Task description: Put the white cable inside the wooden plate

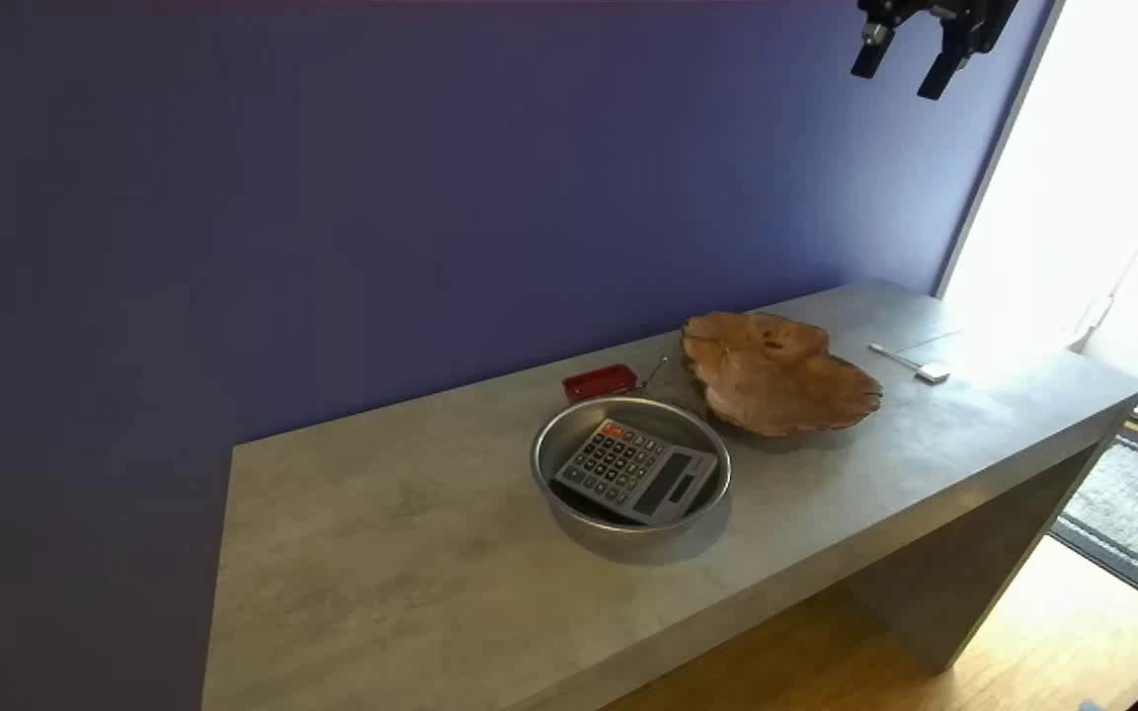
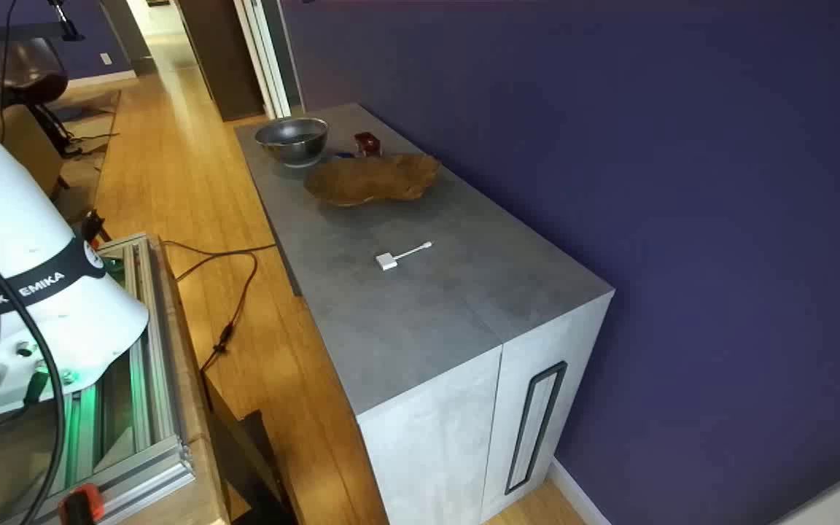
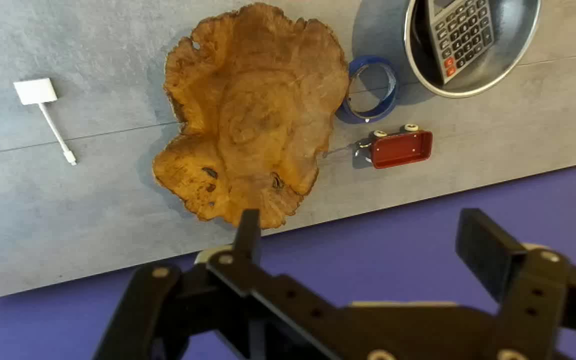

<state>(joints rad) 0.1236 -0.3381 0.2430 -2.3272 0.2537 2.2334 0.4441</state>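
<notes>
Gripper (image 1: 899, 84) is hanging well above the level of the counter (image 3: 93, 210); jaws are standing wide apart, holding nothing, presumably leaving room for grasping; white cable (image 3: 35, 92) is lying apart from the wooden plate (image 3: 258, 110), probably awaiting pickup; the latter is sitting empty, likely for receiving it.

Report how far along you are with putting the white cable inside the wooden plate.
Done: nothing visible yet; the white cable lies on the countertop, apart from the wooden plate.
In hand: nothing; the gripper hangs raised, open and empty.
Left: the whole job, likely grasping the cable, lifting it over the plate's rim and releasing it inside.
</notes>
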